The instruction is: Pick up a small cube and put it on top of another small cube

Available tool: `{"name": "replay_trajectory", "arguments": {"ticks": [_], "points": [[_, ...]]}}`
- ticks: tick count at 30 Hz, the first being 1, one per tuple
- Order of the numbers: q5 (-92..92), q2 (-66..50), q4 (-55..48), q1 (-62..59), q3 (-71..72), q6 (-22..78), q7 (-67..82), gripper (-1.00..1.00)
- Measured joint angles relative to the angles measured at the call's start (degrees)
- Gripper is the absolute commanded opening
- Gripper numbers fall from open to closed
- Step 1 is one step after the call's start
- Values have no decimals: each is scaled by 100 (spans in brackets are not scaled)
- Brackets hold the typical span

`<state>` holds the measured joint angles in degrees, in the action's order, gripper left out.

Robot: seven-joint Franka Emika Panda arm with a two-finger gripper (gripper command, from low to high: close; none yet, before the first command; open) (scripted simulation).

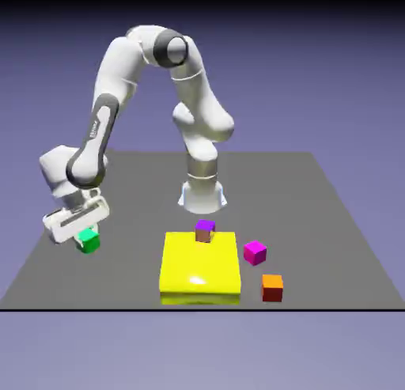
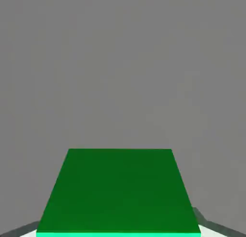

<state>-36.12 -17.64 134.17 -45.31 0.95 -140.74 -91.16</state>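
With your gripper (image 1: 85, 232) clamped on the small green cube (image 1: 88, 240) at the table's (image 1: 332, 214) edge on the exterior view's left, lift it straight up before swinging toward the magenta cube (image 1: 254, 252), keeping clear of the yellow block (image 1: 200, 270).

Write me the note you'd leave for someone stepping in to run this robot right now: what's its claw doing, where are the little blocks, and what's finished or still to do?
Gripper: shut on the green cube, down at the table near the exterior view's left edge. In the hand view the cube fills the space between the fingertips.
Magenta cube: on the table, just right of the yellow slab, nothing on top of it.
Also there: a purple-topped cube on the slab's far edge and an orange cube near the front.
Done: green cube grasped.
Left: lift it, carry it across to the magenta cube, set it on top, release.
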Motion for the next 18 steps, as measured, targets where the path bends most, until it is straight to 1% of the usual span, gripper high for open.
{"name": "replay_trajectory", "arguments": {"ticks": [13, 15, 17, 18], "points": [[-228, 1902, 1810, 2880, 2645, 90, 78, -100], [-263, 2193, 2087, 3188, 3053, 103, 90, -100], [-265, 2214, 2105, 3139, 3080, 104, 91, -100], [-294, 2006, 2103, 3206, 3091, -107, 123, -100]]}}
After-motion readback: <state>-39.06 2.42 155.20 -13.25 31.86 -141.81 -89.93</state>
